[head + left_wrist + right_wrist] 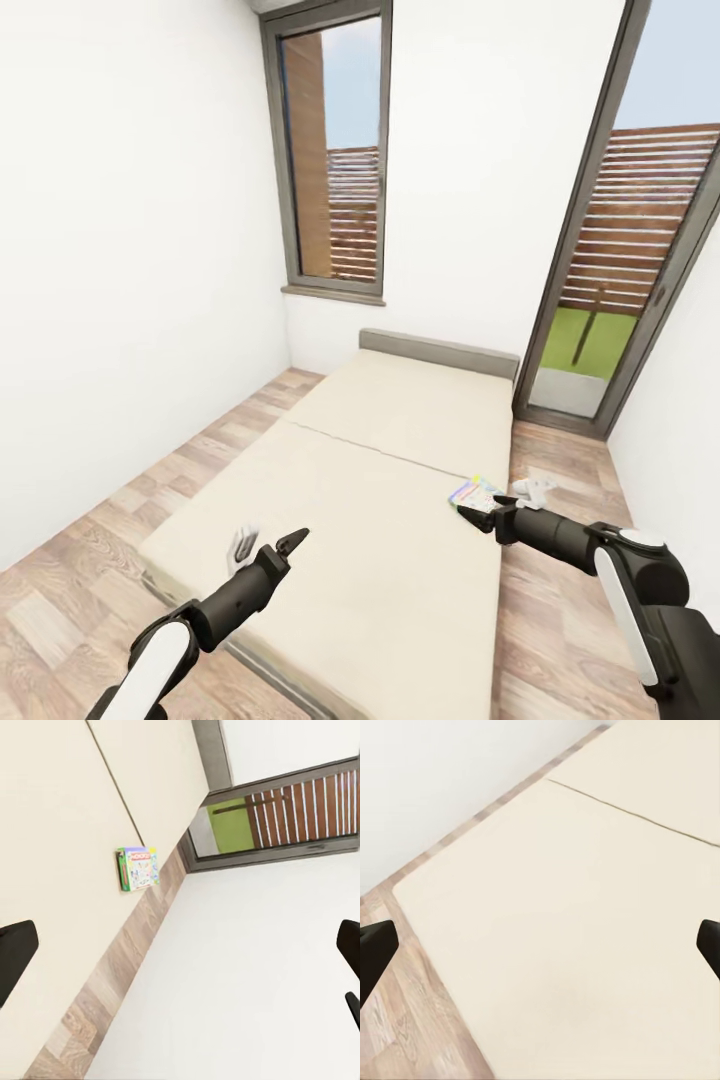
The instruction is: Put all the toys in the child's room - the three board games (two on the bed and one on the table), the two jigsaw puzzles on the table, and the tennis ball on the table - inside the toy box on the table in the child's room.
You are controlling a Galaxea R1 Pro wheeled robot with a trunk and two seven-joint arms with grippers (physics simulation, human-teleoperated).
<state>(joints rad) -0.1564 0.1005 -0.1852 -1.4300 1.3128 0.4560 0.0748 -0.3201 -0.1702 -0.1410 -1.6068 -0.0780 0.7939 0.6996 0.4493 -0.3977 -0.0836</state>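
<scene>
The left tool [278, 553] hangs over the near left part of the bed [400, 560], its fingers spread apart with nothing between them; the left wrist view shows both dark fingertips at the frame's edges, wide apart. The small pale thing just beside it is part of the left arm itself, not one of the games. Further right, at the bed's right edge, sits a colourful board game [473, 494], a thin flat box with green and white print, lying flat and close to the drop to the floor [560, 620]. The right tool [478, 519] hovers just beside it, open and empty. Such a box is likely light and stiff, with a slick printed face, so a pinch across its thin edge should serve better than pressing down into the soft mattress.
</scene>
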